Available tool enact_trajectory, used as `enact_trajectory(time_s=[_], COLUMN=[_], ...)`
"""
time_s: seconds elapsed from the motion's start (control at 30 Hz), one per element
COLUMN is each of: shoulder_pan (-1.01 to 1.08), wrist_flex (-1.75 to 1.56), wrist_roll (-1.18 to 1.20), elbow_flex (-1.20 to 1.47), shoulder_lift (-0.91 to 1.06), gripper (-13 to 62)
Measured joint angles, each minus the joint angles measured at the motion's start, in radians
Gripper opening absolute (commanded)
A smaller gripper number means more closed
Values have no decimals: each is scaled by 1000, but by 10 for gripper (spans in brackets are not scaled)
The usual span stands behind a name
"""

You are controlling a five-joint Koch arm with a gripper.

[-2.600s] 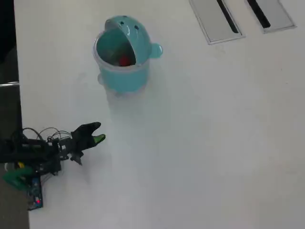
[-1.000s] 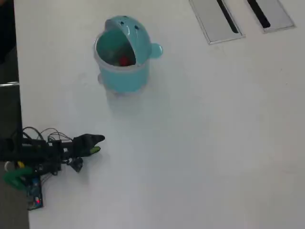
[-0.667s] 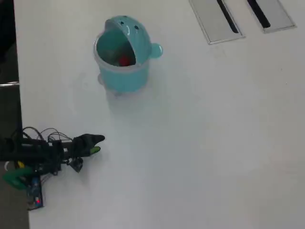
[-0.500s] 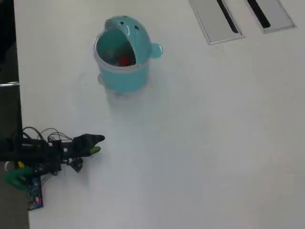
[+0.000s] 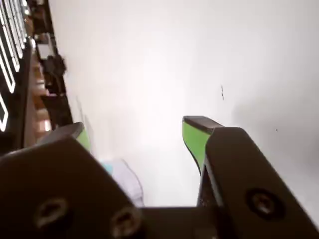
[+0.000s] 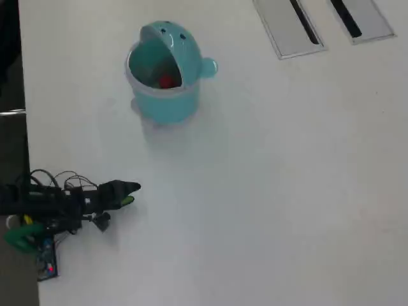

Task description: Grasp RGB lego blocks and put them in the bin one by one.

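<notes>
The teal bin [image 6: 167,105] stands on the white table at the upper left of the overhead view, its domed lid flipped back. A small red lego block [image 6: 167,81] lies inside it. My gripper [image 6: 132,193] rests low over the table well below the bin, pointing right, far from it. In the wrist view my gripper [image 5: 139,134] is half open: the two green pads [image 5: 195,142] stand apart with mostly bare table between them. A blurred pale and teal edge of the bin [image 5: 122,175] shows low between the jaws.
Two grey slotted panels [image 6: 290,29] [image 6: 360,19] are set into the table at the top right. The arm's base, cables and a circuit board [image 6: 44,264] sit at the lower left by the table's dark left edge [image 6: 22,127].
Since 2.6 s ago the gripper has sunk a little lower in the overhead view and turned flatter. Over the last second nothing has visibly moved.
</notes>
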Motion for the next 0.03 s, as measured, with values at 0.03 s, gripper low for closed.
enact_trajectory(time_s=[0.03], shoulder_pan=[0], wrist_flex=[0], wrist_roll=[0], elbow_flex=[0], shoulder_lift=[0], gripper=[341])
